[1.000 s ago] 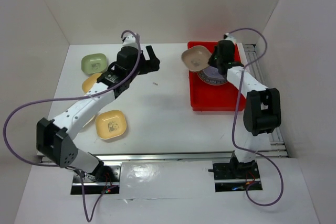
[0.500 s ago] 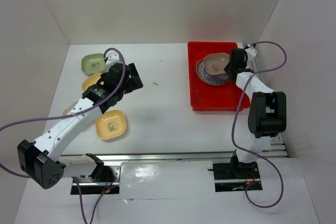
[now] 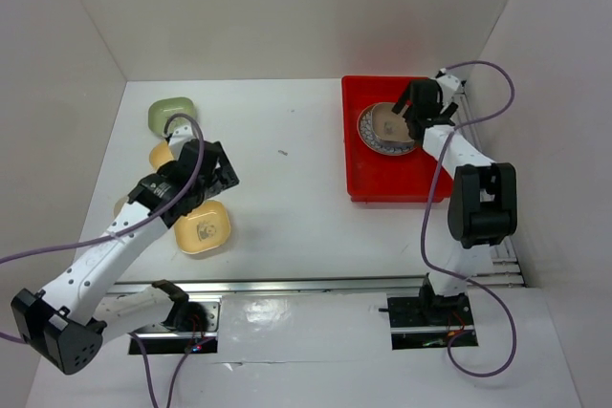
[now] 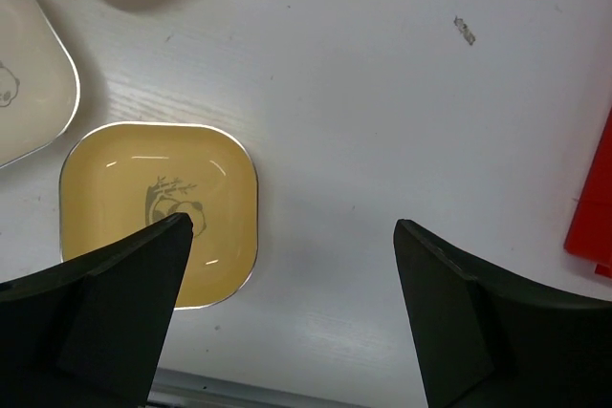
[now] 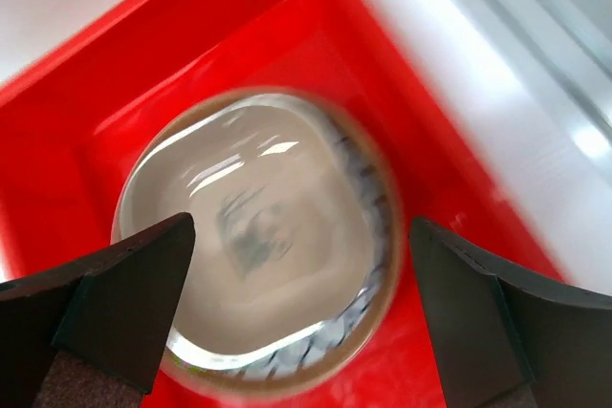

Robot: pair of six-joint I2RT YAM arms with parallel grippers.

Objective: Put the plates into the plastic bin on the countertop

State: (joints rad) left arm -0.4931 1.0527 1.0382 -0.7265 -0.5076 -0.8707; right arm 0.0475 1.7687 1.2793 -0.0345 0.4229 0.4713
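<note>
The red plastic bin sits on the right of the white countertop. Inside it lies the round brown-rimmed plate, and a tan-pink dish rests on that plate. My right gripper hangs open just above this dish, its fingers clear of it. On the left lie a green dish, a yellow dish, a second yellow dish and a cream dish. Above the near yellow dish's right side my left gripper is open and holds nothing.
White walls close the countertop at the back and on both sides. A metal rail runs along the bin's right side. A small dark speck lies mid-table. The bin's edge shows at the right of the left wrist view.
My right gripper lowered the tan-pink dish onto the round plate in the bin, then opened and let it go. The left arm drew back toward the near left, over the yellow dishes.
</note>
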